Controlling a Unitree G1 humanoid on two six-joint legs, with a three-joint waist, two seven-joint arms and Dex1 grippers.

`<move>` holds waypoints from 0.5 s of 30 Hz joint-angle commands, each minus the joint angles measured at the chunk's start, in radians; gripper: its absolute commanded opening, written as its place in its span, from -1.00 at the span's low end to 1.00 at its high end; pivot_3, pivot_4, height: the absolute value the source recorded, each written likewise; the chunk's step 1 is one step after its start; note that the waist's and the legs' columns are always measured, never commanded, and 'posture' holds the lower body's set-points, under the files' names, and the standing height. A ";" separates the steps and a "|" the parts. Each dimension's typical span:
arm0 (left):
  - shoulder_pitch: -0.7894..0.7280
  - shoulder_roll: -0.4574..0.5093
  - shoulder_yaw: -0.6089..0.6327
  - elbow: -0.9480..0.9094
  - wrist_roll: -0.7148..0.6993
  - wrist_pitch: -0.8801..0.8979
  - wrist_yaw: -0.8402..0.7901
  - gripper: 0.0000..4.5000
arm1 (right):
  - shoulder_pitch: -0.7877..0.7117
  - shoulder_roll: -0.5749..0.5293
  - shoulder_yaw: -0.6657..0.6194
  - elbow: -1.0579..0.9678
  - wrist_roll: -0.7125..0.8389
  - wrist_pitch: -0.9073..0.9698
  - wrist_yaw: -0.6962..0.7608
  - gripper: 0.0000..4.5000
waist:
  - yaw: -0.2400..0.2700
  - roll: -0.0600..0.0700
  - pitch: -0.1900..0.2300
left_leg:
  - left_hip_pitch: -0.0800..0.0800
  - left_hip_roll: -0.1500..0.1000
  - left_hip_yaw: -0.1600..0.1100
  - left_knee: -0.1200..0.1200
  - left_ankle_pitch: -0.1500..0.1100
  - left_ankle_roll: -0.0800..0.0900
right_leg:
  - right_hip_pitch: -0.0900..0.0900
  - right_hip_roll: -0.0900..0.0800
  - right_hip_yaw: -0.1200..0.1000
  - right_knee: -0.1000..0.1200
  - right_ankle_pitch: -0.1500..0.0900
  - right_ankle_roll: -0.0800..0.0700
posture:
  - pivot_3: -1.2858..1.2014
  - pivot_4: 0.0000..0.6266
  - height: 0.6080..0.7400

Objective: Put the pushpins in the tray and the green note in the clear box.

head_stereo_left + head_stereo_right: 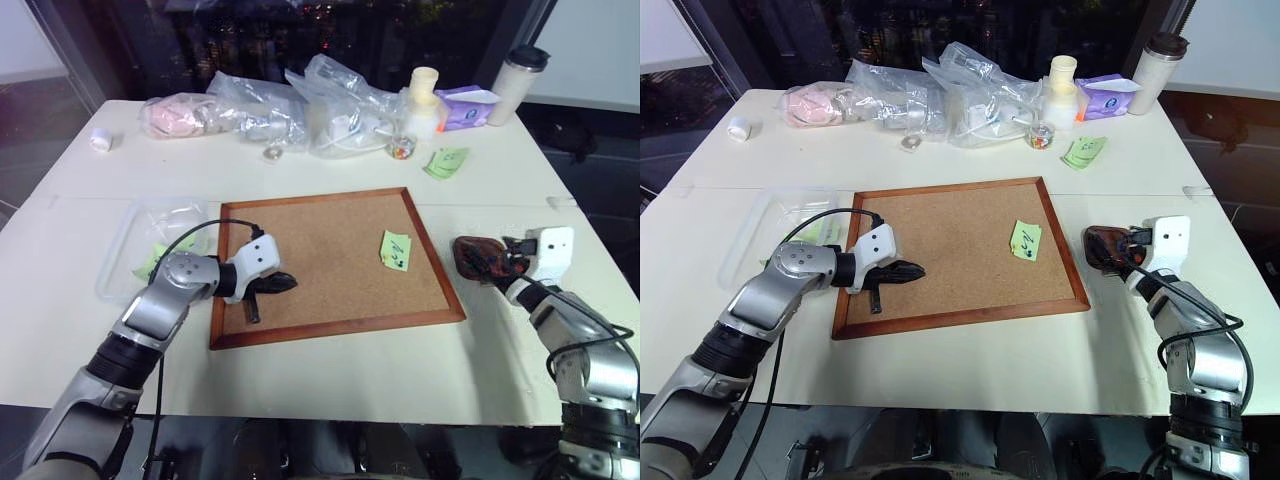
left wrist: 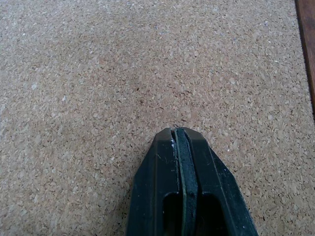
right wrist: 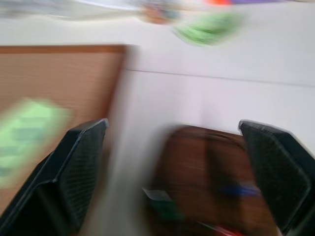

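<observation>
The tray (image 1: 478,257) sits on the white table (image 1: 330,380), just off the right edge of the cork board (image 1: 330,265), and directly under and ahead of the right gripper (image 3: 172,162). That gripper's two fingers stand wide apart with nothing between them; the right wrist view, blurred, shows the tray between them with a few small coloured bits in it, too smeared to tell apart.

The green note (image 1: 396,250) lies on the cork board near its right edge, to the left of the right gripper and well to the right of the left gripper (image 1: 280,283).

The left gripper hovers over the near left part of the cork board, its fingers pressed together and holding nothing, as the left wrist view shows.

The clear box (image 1: 130,245) is on the table just left of the board, beyond the left arm, with something green inside.

Farther back lie crinkly plastic bags (image 1: 300,110), a pile of green notes (image 1: 446,161) and a tumbler (image 1: 518,84).
</observation>
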 commanded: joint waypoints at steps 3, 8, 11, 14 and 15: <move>0.009 0.000 -0.023 0.040 0.037 0.011 0.003 -1.00 | 0.003 0.008 0.135 -0.088 0.000 0.018 0.061 0.96 | 0.001 0.000 0.000 | 0.001 0.000 0.000 0.000 0.000 0.000 | 0.001 0.000 0.000 0.000 0.000 0.000 | 0.03 -0.52 0.92; 0.007 -0.001 -0.023 0.041 0.038 0.013 0.001 -1.00 | -0.026 0.028 0.212 -0.035 -0.041 -0.013 0.078 0.96 | 0.000 0.000 0.000 | 0.001 0.000 -0.001 0.000 0.000 0.001 | 0.001 0.000 0.000 0.000 0.000 0.000 | 0.03 -0.52 0.92; 0.010 -0.001 -0.022 0.033 0.037 0.018 0.002 -1.00 | -0.044 0.034 0.239 0.022 -0.072 -0.049 0.088 0.96 | 0.001 0.000 0.000 | 0.001 0.000 0.000 0.000 0.000 0.001 | 0.001 0.000 0.000 0.000 0.000 0.000 | 0.03 -0.52 0.92; 0.014 0.000 -0.020 0.027 0.036 0.021 0.002 -1.00 | -0.058 0.042 0.250 0.054 -0.082 -0.072 0.096 0.96 | 0.001 0.000 0.000 | 0.001 0.000 0.000 0.000 0.000 0.001 | 0.001 0.000 -0.001 0.000 0.000 0.000 | 0.03 -0.52 0.92; 0.015 0.000 -0.019 0.026 0.036 0.022 0.003 -1.00 | -0.062 0.045 0.253 0.064 -0.086 -0.078 0.098 0.86 | 0.000 0.000 0.000 | 0.001 0.000 0.000 0.000 0.000 0.001 | 0.001 0.000 0.000 0.000 0.000 0.000 | 0.03 -0.52 0.92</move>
